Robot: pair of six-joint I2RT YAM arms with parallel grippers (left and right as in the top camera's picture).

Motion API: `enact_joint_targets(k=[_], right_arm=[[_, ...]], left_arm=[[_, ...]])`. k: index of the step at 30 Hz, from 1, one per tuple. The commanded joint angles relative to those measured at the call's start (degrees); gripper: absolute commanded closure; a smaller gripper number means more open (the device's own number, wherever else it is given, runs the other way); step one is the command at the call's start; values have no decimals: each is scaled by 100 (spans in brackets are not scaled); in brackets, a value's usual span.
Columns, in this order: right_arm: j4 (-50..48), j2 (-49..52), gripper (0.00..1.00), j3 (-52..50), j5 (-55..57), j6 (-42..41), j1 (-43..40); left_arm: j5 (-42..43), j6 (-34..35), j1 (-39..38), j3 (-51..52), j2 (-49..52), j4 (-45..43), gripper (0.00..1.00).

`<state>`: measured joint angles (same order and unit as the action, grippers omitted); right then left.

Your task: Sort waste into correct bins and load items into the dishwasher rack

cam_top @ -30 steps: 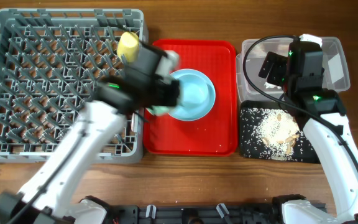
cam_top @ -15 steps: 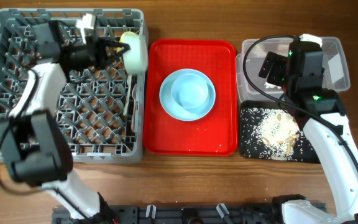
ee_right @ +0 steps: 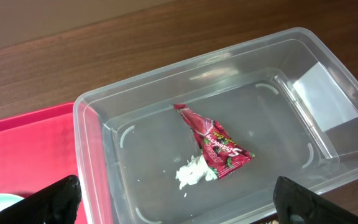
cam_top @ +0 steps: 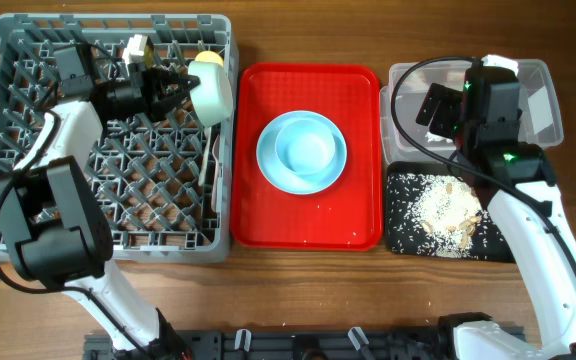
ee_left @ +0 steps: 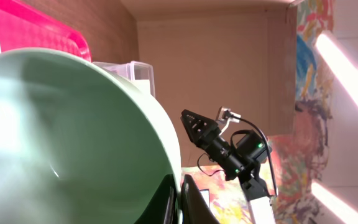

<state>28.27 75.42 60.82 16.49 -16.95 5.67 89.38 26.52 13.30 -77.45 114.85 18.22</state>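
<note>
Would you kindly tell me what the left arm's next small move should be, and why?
Probably lower the bowl between the pegs of the rack, then open the left gripper: it is shut on the bowl's rim, holding it on edge over the far right corner.

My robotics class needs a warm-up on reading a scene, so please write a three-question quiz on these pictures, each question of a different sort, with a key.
1. True or false: the snack wrapper lies inside the clear tub.
2. What does the left gripper hold over the corner of the rack?
A. a pale mint bowl
B. a blue plate
C. a white fork
3. Short answer: what colour is the shallow tray that holds the rice-like scraps?

Key: 1 true; 2 A; 3 black.
</note>
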Motion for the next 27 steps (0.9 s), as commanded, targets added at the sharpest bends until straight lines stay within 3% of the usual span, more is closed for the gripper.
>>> enact_joint_targets(k=[1,9,12,22,24,27], right_arm=[[-11,55,0,72,-52,42,-28],[-11,55,0,72,-52,39,-28],[-11,55,0,72,-55,42,-28],[-11,55,0,72,-52,44,-28],[-11,55,0,72,-52,42,-28],[-11,55,0,72,-52,42,-28]], left_arm=[[59,-61,61,39,195,343,96],[-1126,-1615,372,39,195,2284,95],[-1530,-1635,494,39,195,2326,93],[-1598,-1714,855,39,173,2350,86],[-1832,-1716,914,39,173,2452,73],[-2157,-1716,951,37,173,2583,69]])
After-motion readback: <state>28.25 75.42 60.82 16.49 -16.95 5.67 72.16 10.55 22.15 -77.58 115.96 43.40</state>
